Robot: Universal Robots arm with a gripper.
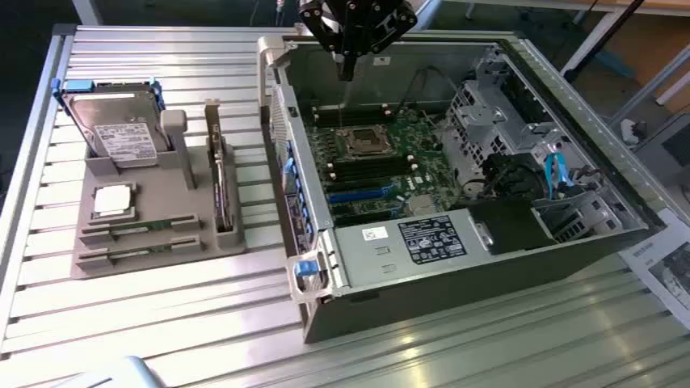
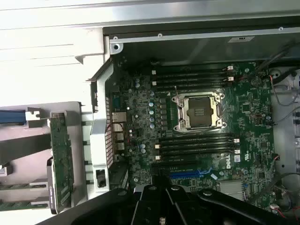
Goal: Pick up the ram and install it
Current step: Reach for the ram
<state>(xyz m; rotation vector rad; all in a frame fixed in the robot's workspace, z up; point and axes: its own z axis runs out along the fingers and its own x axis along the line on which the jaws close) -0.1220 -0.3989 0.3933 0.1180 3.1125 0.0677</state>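
Well apart: ram (image 1: pixel 145 227) and closed fingers (image 1: pixel 345 69)

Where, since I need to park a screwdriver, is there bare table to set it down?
Widest: the slatted table on the camera side of the grey holder and the computer case, in the exterior view. A smaller bare strip lies beyond the hard drive. Crowded: the narrow gap between holder and case, and the case's inside.
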